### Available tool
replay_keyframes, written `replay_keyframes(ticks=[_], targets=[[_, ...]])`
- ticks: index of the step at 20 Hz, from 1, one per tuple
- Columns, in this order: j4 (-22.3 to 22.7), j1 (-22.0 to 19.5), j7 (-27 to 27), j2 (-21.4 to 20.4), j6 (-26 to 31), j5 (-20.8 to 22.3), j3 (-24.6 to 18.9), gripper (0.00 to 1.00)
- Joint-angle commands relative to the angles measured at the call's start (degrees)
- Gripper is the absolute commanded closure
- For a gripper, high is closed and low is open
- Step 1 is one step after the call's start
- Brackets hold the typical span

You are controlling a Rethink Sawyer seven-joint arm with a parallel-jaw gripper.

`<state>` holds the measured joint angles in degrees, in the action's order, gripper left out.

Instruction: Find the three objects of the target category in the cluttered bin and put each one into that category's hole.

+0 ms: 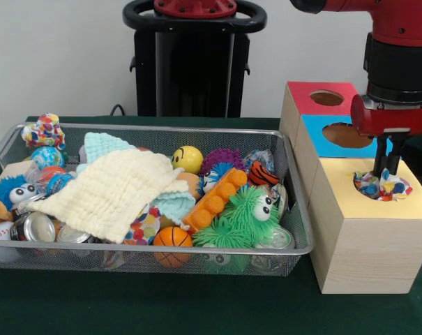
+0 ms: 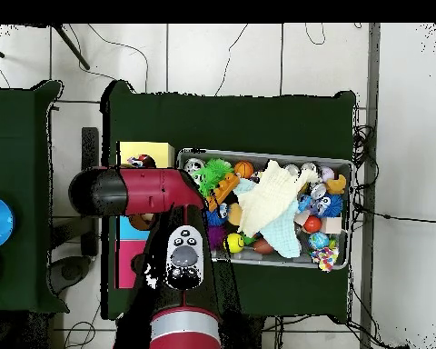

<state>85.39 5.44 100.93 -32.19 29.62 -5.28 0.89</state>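
Note:
My gripper (image 1: 386,169) stands straight down over the round hole of the yellow-topped wooden box (image 1: 410,204). It is shut on a spotted cloth (image 1: 382,186) that sits in the mouth of the hole, bunched and partly sticking out. The wire mesh basket (image 1: 162,128) lies left of the boxes. A second spotted cloth (image 1: 44,130) rests at its far left corner, also seen in the overhead view (image 2: 326,260). A third spotted piece (image 1: 145,227) peeks out from under the pale-yellow waffle cloth (image 1: 106,192). In the overhead view my arm (image 2: 140,191) hides the gripper.
The blue-topped box (image 1: 315,137) and red-topped box (image 1: 303,92) stand behind the yellow one, close to my gripper. The basket holds a mint-green cloth (image 1: 102,144), a green fuzzy toy (image 1: 242,220), an orange brick (image 1: 214,201), balls and cans.

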Motion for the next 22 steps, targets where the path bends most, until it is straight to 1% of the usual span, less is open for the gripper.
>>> replay_keyframes(ticks=[1,11,15,22], targets=[[5.7,-2.7,3.8,9.1,-11.6,5.3,-5.2,1.0],[6.4,-3.3,3.1,8.5,-11.6,5.6,-5.6,1.0],[7.5,-4.7,2.2,7.9,-11.9,5.7,-6.8,1.0],[6.0,-3.6,3.4,8.8,-11.9,6.1,-5.9,1.0]])
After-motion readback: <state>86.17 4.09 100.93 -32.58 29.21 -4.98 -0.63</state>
